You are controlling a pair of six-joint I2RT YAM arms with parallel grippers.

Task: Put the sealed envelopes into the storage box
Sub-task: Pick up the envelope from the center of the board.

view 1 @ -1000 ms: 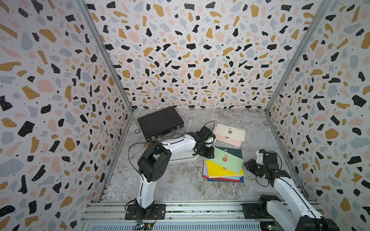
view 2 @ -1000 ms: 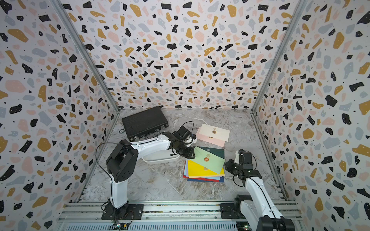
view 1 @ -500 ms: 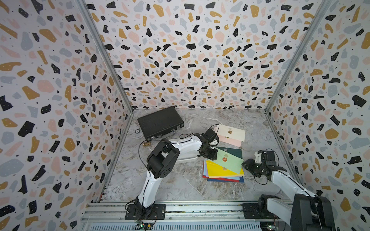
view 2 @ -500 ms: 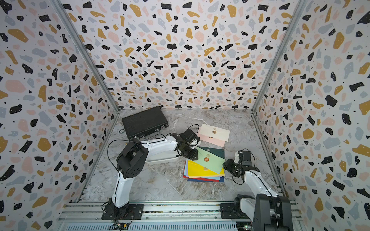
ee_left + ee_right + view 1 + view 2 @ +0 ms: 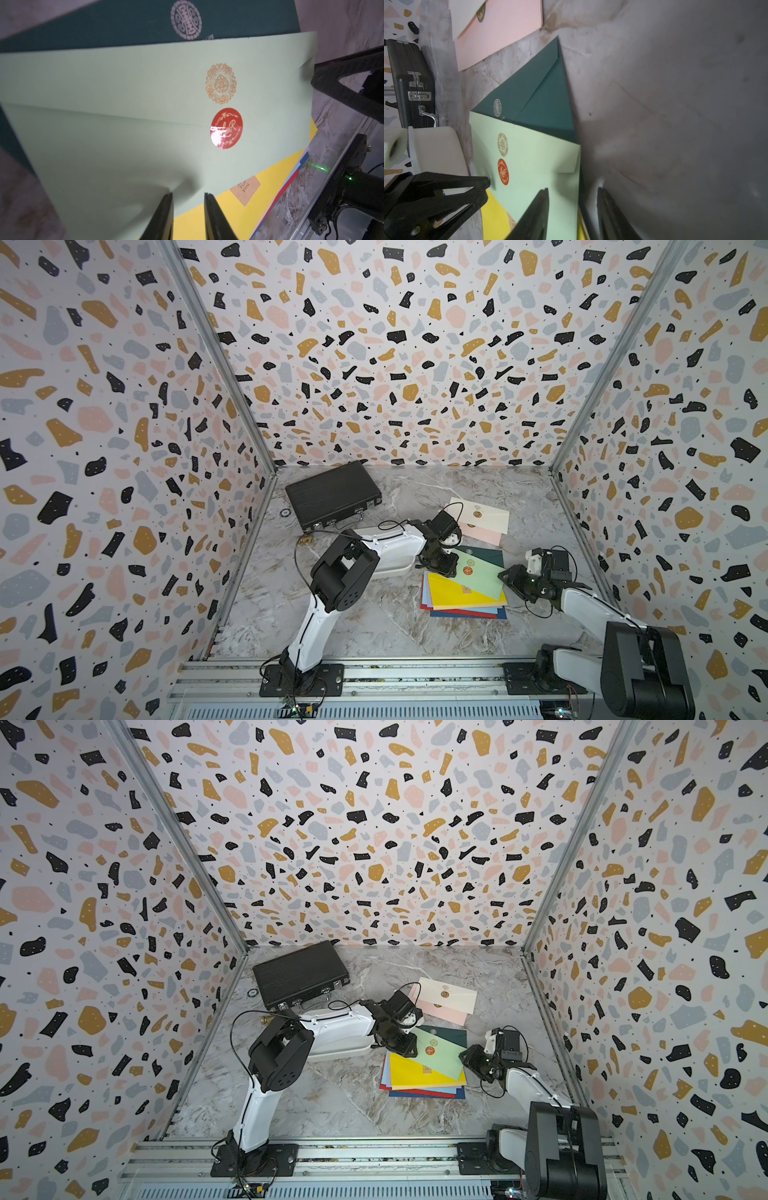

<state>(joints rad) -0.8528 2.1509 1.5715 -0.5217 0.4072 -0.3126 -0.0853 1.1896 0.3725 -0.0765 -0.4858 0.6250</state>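
Now L hand point(image 5: 188, 194) narrowly parted, R hand point(image 5: 573, 188) wider, at lt-green envelope point(image 5: 124, 124) edges

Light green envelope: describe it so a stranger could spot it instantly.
On the grey marble-patterned tabletop, find the fanned stack of coloured paper envelopes beside the shallow white plastic tray. The mint-green paper envelope lies askew on top. Only it carries a round red seal sticker beside a gold emblem.

There's the stack of envelopes point(image 5: 461, 597) front right, top envelope point(image 5: 482, 578) skewed across it; two more envelopes point(image 5: 486, 520) lie behind; storage box point(image 5: 438, 149) just left, seemingly tucked under the left arm point(image 5: 390, 543); briefcase point(image 5: 332, 493) back left.
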